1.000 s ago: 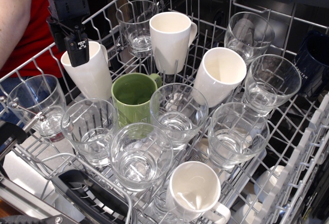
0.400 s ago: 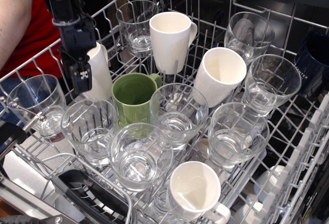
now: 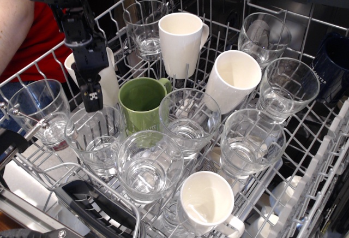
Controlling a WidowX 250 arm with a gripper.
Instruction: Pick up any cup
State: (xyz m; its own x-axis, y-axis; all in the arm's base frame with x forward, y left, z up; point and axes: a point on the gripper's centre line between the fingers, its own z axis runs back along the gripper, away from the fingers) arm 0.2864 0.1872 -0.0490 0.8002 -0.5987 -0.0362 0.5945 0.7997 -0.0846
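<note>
Several clear glass cups stand upright in a wire dishwasher rack [image 3: 327, 161]. The nearest ones are at the left [image 3: 41, 109], front left [image 3: 95, 137], front middle [image 3: 148, 164] and centre [image 3: 189, 120]. My gripper [image 3: 91, 100] hangs on a black arm from the upper left, pointing down. Its tip is just over the far rim of the front-left cup, in front of a white mug [image 3: 109, 77]. It holds nothing. I see it edge-on, so the gap between its fingers does not show.
A green mug [image 3: 140, 101] stands right of my gripper. White mugs stand at the back [image 3: 182, 41], right of centre [image 3: 233, 79] and at the front [image 3: 206, 202]. More glasses [image 3: 252, 142] [image 3: 287, 88] and a dark blue mug [image 3: 332, 63] are at the right. A person in red [image 3: 30, 36] is at the left.
My gripper has moved down and slightly right, from beside the white mug's top to just above the front-left cup's rim. The cups and mugs have not moved.
</note>
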